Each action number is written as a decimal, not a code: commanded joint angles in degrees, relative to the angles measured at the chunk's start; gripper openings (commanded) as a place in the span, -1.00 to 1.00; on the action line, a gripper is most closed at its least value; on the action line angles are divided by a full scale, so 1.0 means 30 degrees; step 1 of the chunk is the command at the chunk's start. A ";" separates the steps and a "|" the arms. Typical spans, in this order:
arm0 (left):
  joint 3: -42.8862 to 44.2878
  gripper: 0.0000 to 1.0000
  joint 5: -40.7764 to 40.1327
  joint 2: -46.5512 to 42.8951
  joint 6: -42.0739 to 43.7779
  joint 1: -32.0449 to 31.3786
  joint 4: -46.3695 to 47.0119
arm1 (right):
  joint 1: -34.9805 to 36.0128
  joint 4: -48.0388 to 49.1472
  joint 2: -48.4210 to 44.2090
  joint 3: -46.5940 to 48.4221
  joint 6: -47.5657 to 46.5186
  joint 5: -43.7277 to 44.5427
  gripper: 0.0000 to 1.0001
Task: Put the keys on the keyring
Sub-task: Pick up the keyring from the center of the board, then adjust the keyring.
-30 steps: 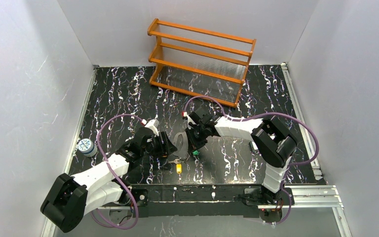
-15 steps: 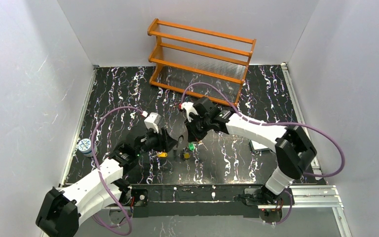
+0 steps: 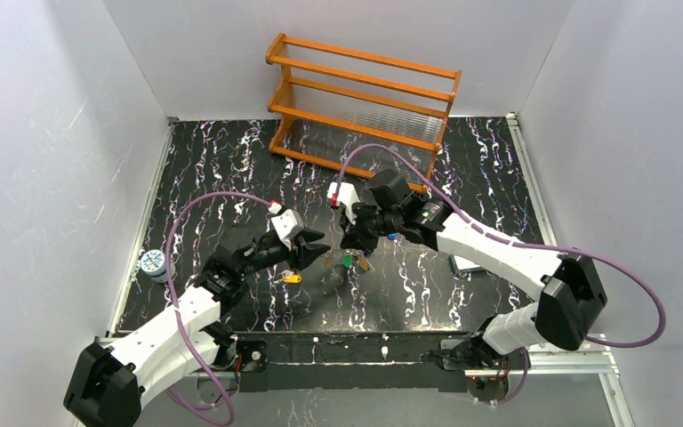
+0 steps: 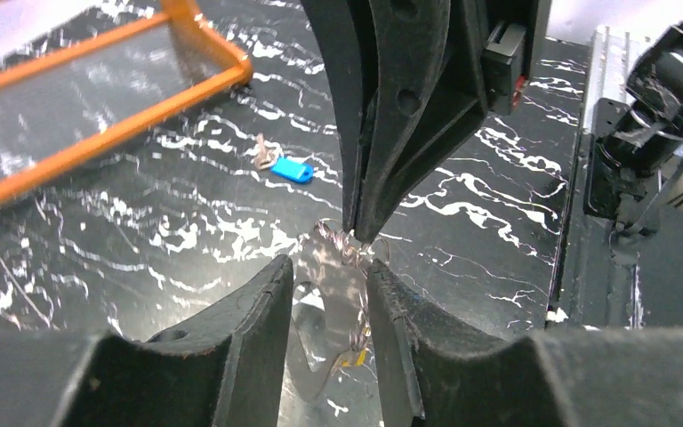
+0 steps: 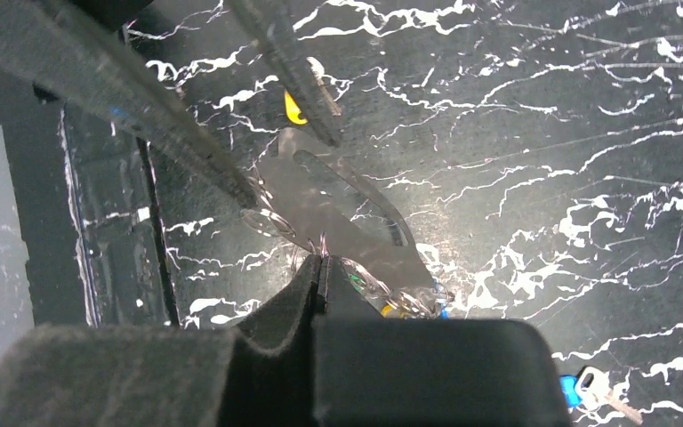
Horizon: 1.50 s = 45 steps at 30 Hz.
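R fingers (image 5: pixel 320 267) pinch shut on keyring (image 4: pixel 336 242), held off table (image 3: pixel 231 160) betw. arms. L fingers (image 4: pixel 276 285), narrow gap, nothing gripped, straddle ring's free end; its long axis runs tip to tip. Yellow key (image 3: pixel 292 277) sits just under L tips.

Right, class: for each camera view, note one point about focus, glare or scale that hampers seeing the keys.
Top external: evenly lit and sharp, but the bright-headed metal keys are specks. Left wrist: its own black fingers fill the bottom edge, soft. Right wrist: the near black fingers blur, and the glossy marbled black tabletop shines.
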 commanded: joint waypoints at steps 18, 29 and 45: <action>-0.0973 -0.48 0.2978 0.1471 0.3905 -0.0825 0.2552 | -0.0088 0.3700 -0.1165 -0.6218 -0.2409 -0.4053 -0.97; -0.1684 -0.43 0.2412 0.4376 0.6087 -0.4186 0.3045 | -0.0077 0.6196 -0.1986 -0.8436 -0.1549 -0.5030 -0.97; -0.1392 -0.56 0.1753 0.6753 0.6264 -0.5238 0.3692 | -0.0085 0.6556 -0.2933 -0.8221 -0.1405 -0.5395 -0.97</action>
